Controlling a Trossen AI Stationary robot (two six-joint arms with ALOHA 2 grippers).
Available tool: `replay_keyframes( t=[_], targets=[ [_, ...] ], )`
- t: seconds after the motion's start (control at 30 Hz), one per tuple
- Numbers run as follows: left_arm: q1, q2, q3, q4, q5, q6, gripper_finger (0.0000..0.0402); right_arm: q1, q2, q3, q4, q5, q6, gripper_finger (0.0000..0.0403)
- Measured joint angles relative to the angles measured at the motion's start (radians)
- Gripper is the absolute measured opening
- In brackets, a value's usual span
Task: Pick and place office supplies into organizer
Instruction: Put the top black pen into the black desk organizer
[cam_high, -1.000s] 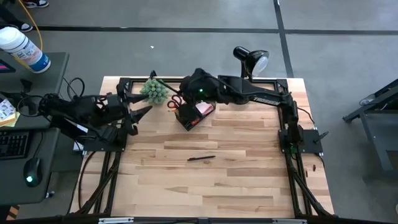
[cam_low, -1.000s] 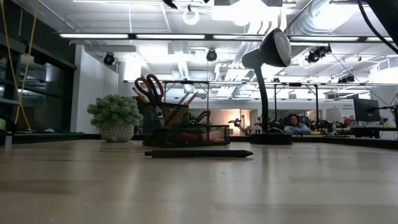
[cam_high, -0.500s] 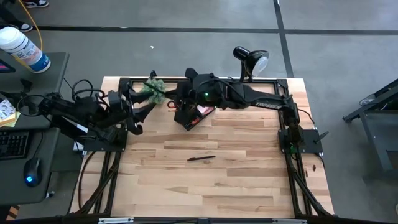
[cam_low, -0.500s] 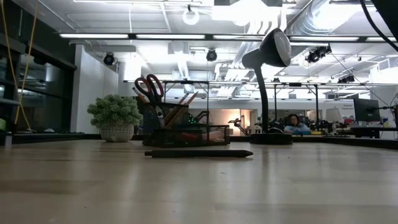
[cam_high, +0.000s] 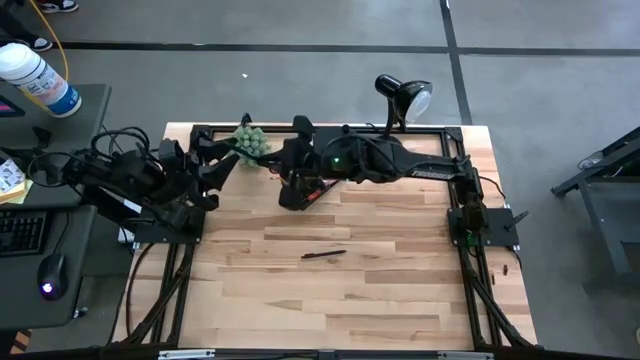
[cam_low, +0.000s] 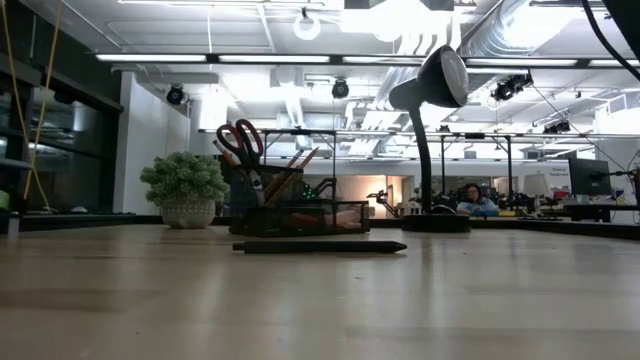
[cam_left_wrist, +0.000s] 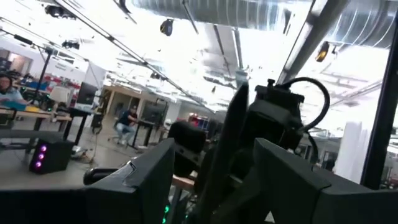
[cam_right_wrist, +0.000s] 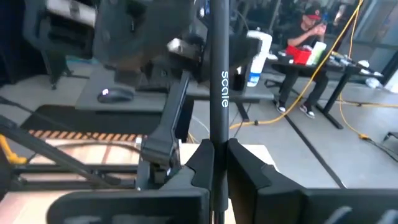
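Since a second ago, the right arm is rising and reaching left over the pale wooden worktop (cam_high: 380, 270), toward the left pincer, and its right pincer (cam_right_wrist: 215, 163) is now sitting over the small black mesh organizer (cam_high: 296, 188), with its fingers closed on a slim black pen (cam_right_wrist: 218, 93) printed "scale". From the right wrist view the pen is standing upright between the two dark fingers. The left arm is rising too; its left pincer (cam_high: 222, 165) is hanging just beside the small green potted plant (cam_high: 249, 142), with the two fingers spread apart and nothing between them.

From the low view, the organizer is standing upright on the worktop with red-handled scissors (cam_low: 240, 143) and orange pencils (cam_low: 297, 165) sticking out of its tall compartment. Another loose black pen (cam_high: 324, 255) is lying flat near the middle of the worktop, well apart from the organizer. A black desk lamp (cam_high: 402, 97) is standing at the far edge, behind the right arm.
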Motion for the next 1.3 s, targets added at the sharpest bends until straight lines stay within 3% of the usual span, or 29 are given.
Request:
replay_keyframes(
  t=[0.27, 0.8, 1.17, 1.3],
  targets=[
    [0.0, 0.027, 0.0, 0.061, 0.016, 0.011, 0.0209, 0.0, 0.0, 0.0, 0.046, -0.022, 0.002, 0.0018],
    [0.0, 0.118, 0.0, 0.244, 0.009, 0.217, 0.0209, 0.0, 0.0, 0.0, 0.054, -0.022, 0.003, 0.0019],
    [0.0, 0.118, 0.0, 0.278, -0.035, 0.263, 0.0209, 0.0, 0.0, 0.0, 0.054, -0.023, 0.003, 0.002],
    [0.001, 0.117, 0.0, 0.277, -0.039, 0.266, 0.0191, 0.0, 0.0, 0.0, 0.054, -0.028, 0.003, 0.0018]
  ],
)
